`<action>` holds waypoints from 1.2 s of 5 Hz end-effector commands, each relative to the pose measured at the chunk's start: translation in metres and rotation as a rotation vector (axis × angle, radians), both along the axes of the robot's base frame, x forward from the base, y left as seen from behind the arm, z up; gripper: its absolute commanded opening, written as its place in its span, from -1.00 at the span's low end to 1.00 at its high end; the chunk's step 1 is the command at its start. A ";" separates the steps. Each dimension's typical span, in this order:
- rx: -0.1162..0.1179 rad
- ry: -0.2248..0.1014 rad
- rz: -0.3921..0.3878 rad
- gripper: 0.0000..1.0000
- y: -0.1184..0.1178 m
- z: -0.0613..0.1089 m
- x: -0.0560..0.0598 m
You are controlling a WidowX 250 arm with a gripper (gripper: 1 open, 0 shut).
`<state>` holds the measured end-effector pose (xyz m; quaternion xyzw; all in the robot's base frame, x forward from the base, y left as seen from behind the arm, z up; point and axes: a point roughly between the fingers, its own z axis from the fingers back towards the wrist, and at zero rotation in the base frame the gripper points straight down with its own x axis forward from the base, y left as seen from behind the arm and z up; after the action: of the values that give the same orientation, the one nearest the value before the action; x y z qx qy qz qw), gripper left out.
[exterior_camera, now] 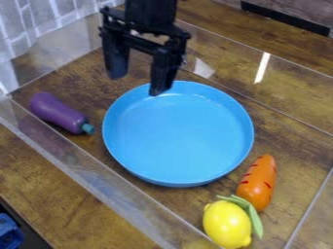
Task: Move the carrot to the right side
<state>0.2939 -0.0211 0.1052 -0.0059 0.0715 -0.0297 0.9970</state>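
My gripper (139, 70) points down, and my two black fingers (163, 76) are spread wide apart with nothing between them. I am not holding anything. My fingers hang over the far edge of the big blue plate (196, 165), up at the top of the picture. One finger is over the plate's rim and the other is just off to the left of it, over the wooden table (39, 160). The carrot (258, 181) is far from my fingers, down low and to the right in the picture. It is small and orange with dark lines on it, and it lies just beside the plate's near right edge. I cannot tell if it touches the plate. Right below the carrot sits a yellow lemon (227, 224) with a green leaf, very close to it. A purple eggplant (60, 111) lies to the left and lower than my fingers, next to the plate's left side but apart from it. A clear wall (92, 180) runs around the table.
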 end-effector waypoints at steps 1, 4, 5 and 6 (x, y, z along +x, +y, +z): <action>-0.004 -0.037 -0.083 1.00 -0.018 0.006 0.009; -0.023 -0.026 -0.134 1.00 -0.037 0.019 0.010; -0.029 -0.036 -0.144 1.00 -0.042 0.028 0.010; -0.035 -0.039 -0.156 1.00 -0.063 0.026 0.015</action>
<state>0.3031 -0.0829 0.1150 -0.0153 0.0815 -0.1087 0.9906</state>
